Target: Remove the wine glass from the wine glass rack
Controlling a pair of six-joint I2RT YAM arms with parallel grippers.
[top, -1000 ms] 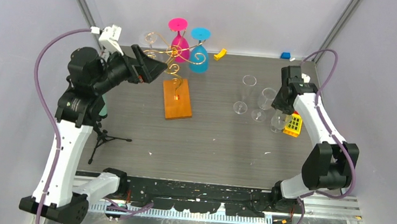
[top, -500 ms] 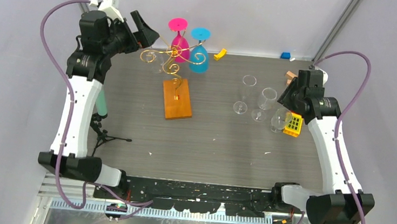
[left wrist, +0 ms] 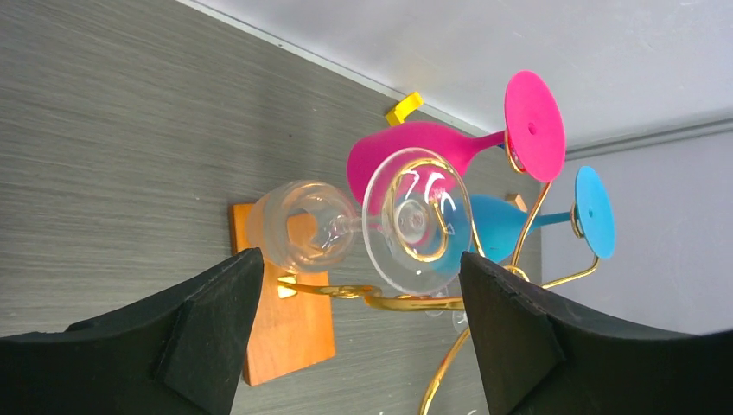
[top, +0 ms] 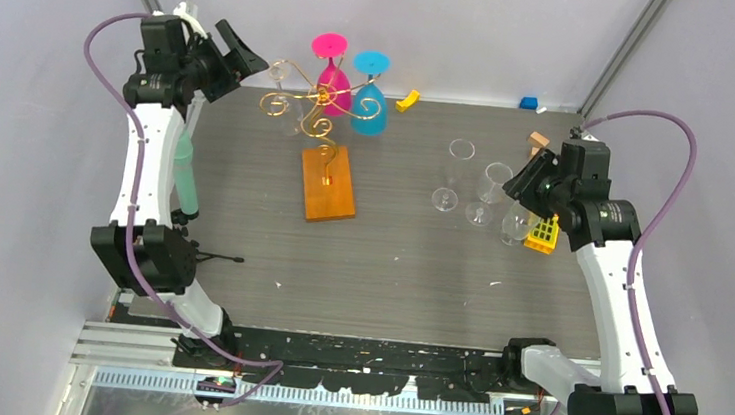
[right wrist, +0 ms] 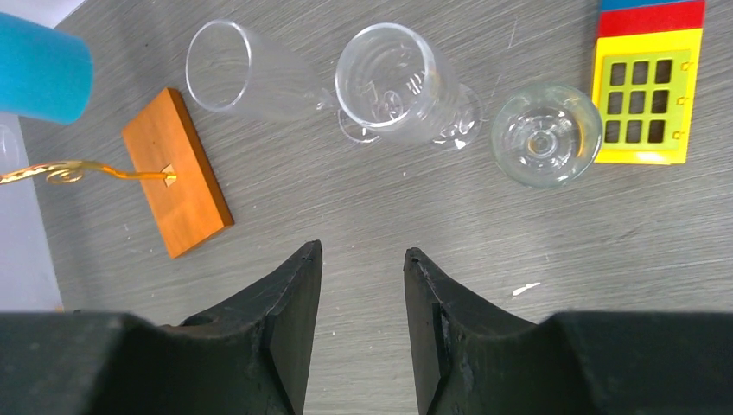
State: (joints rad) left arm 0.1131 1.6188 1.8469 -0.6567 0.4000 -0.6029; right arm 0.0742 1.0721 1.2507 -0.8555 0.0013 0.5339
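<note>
1. So, left gripper (top: 248, 55) was spread wide, empty, just beside the rack (top: 328, 184).
2. Clear wine glass (left wrist: 302, 226) hung by its foot on a rack arm, in front of those jaws.
3. Right gripper (right wrist: 361, 252) was part open, empty, above the table (right wrist: 389, 203).

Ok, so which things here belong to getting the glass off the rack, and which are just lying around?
Job: wine glass rack, clear glass hanging on it, pink glass, blue glass, open left gripper.
Lying about: three standing clear glasses, yellow grid block, small yellow piece, small blue piece.
</note>
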